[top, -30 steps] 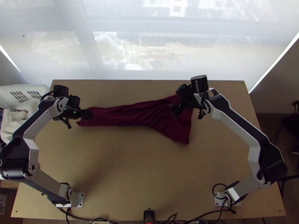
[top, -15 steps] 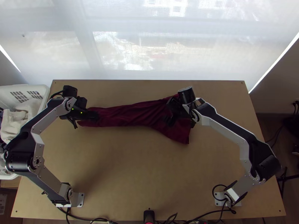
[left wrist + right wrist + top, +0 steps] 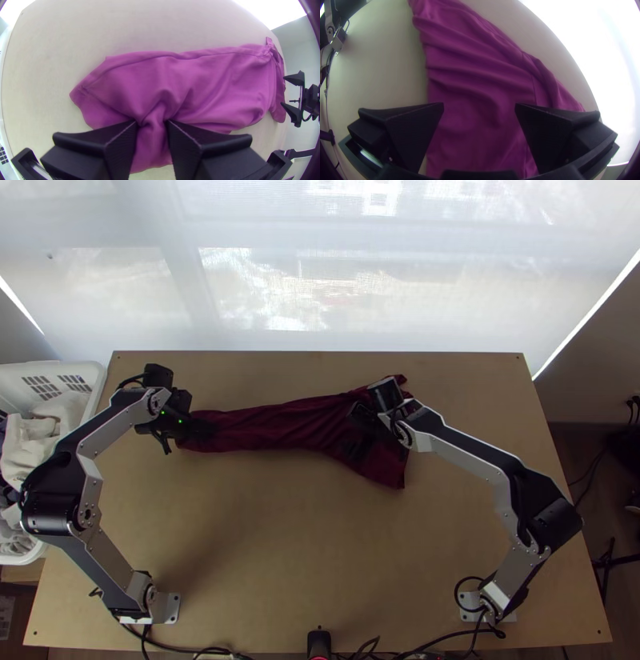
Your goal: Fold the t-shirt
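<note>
The t-shirt (image 3: 280,424) lies bunched lengthwise on the far half of the light wooden table (image 3: 264,540), its long axis running left to right, narrow at left, flaring wide at right. A pale blind (image 3: 320,284) hangs beyond the far edge; a white basket (image 3: 99,376) stands at left. The left gripper (image 3: 210,428) pinches a gathered fold near the left end; the right gripper (image 3: 353,440) has its fingers spread over the wide part.

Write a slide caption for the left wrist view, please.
Left flat-fingered black claw gripping bunched purplish-red cloth T-shirt.

Plain dark red t-shirt (image 3: 280,424), tan table (image 3: 256,524), white basket (image 3: 14,386)
</note>
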Tool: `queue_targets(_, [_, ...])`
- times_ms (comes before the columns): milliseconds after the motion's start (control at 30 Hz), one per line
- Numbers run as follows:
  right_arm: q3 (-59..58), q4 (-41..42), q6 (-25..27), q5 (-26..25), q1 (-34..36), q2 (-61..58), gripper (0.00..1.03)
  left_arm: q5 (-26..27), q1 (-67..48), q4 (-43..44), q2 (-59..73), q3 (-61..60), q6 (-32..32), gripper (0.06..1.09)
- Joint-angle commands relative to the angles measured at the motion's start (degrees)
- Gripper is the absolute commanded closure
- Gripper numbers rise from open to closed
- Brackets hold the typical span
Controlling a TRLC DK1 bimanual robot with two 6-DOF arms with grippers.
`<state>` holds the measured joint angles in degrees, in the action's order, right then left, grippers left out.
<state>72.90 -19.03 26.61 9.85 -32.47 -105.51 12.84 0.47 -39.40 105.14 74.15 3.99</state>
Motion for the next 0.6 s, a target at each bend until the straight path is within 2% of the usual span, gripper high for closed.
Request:
queue_targets(0, [0.2, 0.2, 0.0, -0.4, 0.0, -3.2, 0.04, 0.3, 0.0, -0.2, 0.1, 1.1, -0.2, 0.96])
queue_targets(33, [0.2, 0.2, 0.0, -0.4, 0.2, -3.5, 0.04, 0.3, 0.0, -0.2, -0.4, 1.4, -0.5, 1.03])
queue_targets(67, [0.2, 0.2, -0.1, -0.4, 0.2, -3.7, 0.04, 0.4, 0.0, -0.2, -0.7, 1.9, -0.6, 1.05])
queue_targets(567, [0.2, -2.9, -2.0, -0.4, 0.1, -7.2, 0.04, 5.0, -2.6, -5.0, -5.6, 12.8, -1.7, 1.05])
